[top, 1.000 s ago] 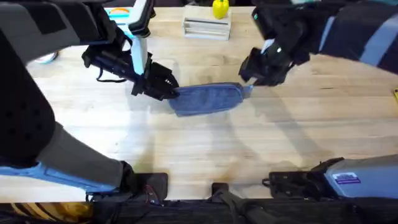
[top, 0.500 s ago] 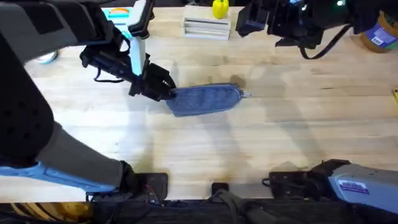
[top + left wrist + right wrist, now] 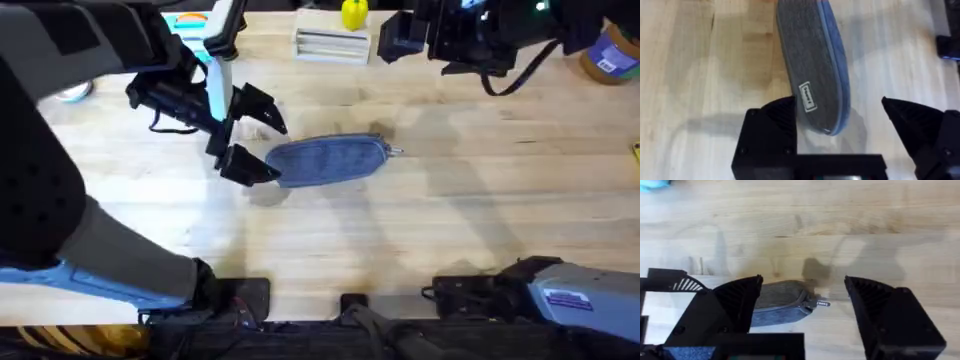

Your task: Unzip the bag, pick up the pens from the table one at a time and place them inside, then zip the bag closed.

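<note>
— Where, exactly, is the oblong blue-grey fabric pouch [image 3: 328, 160]?

— Mid light wooden tabletop [image 3: 420, 230], zipped; left pincer [image 3: 256, 140] spread wide at its nine o'clock end, right pincer [image 3: 392, 35] wide, raised toward one o'clock.

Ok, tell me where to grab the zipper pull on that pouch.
Pinch the small metal zipper pull sticking out past the bag's right end. Come from above on that side with the open right gripper: the tab lies flat on the table, clear of fabric.

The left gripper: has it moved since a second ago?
Yes. The left gripper has let go of the pouch and opened, backing slightly away from it; the pouch lies on the table.
</note>
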`<state>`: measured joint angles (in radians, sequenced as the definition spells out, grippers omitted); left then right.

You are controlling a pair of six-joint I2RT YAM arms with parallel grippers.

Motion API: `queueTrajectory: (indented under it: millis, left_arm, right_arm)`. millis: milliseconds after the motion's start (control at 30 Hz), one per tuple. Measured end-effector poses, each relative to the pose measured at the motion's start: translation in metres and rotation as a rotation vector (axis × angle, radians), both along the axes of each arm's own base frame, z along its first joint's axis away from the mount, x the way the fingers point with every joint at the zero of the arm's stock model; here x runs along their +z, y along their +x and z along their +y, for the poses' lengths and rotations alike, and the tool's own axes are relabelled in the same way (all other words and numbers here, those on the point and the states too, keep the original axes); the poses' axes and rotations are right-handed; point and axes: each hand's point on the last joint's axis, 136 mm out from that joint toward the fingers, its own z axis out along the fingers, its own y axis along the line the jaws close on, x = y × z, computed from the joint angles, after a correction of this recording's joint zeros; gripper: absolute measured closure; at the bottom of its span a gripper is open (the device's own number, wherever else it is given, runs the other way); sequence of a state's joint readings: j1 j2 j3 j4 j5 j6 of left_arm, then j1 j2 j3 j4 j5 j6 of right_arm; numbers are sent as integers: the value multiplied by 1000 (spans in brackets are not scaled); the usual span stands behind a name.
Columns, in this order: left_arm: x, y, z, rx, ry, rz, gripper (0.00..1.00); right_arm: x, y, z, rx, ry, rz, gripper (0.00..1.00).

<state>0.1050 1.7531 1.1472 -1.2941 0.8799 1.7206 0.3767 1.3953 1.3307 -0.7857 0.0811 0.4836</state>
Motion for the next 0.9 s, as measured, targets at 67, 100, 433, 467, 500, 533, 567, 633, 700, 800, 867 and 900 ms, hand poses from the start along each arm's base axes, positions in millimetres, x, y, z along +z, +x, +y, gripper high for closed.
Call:
queueTrajectory:
  millis: [67, 100, 433, 467, 500, 533, 567, 633, 700, 800, 867, 900]
  left_arm:
    - [5, -1, 2, 12, -4, 20, 6]
    - [8, 0, 4, 19, -6, 22, 6]
    - [89, 7, 28, 112, 22, -155, 6]
    - [95, 4, 30, 116, 34, -169, 5]
    - [100, -1, 31, 121, 50, -183, 5]
    - [105, -5, 32, 126, 70, -197, 5]
    - [108, -8, 33, 133, 88, -202, 5]
    - [115, -16, 37, 162, 141, -215, 5]
    - [120, -22, 40, 207, 185, -218, 6]
    - [132, -26, 48, 315, 255, -216, 6]
    - [143, -26, 54, 400, 293, -219, 8]
    - [149, -25, 58, 452, 310, -223, 7]
  right_arm:
    - [0, 0, 0, 26, -18, -6, 4]
    - [0, 0, 0, 39, -27, -9, 4]
    - [20, -6, -2, 108, -60, -79, 5]
    - [21, -7, -3, 111, -60, -83, 5]
    - [23, -7, -3, 111, -59, -88, 5]
    - [24, -8, -3, 112, -59, -92, 5]
    - [26, -9, -3, 113, -58, -98, 5]
    - [31, -10, -4, 113, -54, -111, 5]
    - [36, -12, -5, 115, -51, -125, 4]
    - [43, -15, -6, 114, -45, -144, 4]
    - [47, -17, -7, 113, -42, -155, 4]
    - [49, -18, -7, 113, -40, -161, 4]
